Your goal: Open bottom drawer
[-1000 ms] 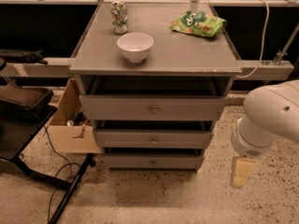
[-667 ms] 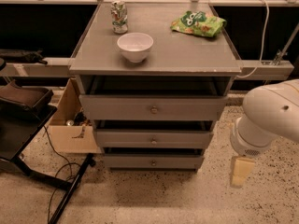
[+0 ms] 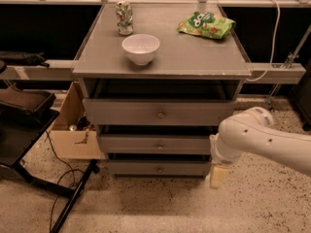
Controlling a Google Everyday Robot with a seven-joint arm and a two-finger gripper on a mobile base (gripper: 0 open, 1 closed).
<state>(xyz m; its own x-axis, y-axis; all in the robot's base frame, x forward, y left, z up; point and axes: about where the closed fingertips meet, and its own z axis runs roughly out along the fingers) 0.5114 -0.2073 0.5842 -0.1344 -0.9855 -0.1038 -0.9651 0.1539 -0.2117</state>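
Note:
The bottom drawer (image 3: 158, 168) is the lowest and narrowest of three grey drawers in the cabinet, with a small round knob (image 3: 159, 169) at its centre. A dark gap shows above its front. My gripper (image 3: 217, 176) hangs at the end of the white arm (image 3: 252, 137), just off the right end of the bottom drawer's front and low near the floor. It is to the right of the knob and apart from it.
A white bowl (image 3: 140, 48), a can (image 3: 124, 17) and a green snack bag (image 3: 206, 24) lie on the cabinet top (image 3: 194, 57). A cardboard box (image 3: 73, 130) and a black stand with cables (image 3: 29, 144) are on the left. Speckled floor lies in front.
My arm and gripper have moved left, from out on the right to right beside the cabinet's lower right corner. The drawers have not moved.

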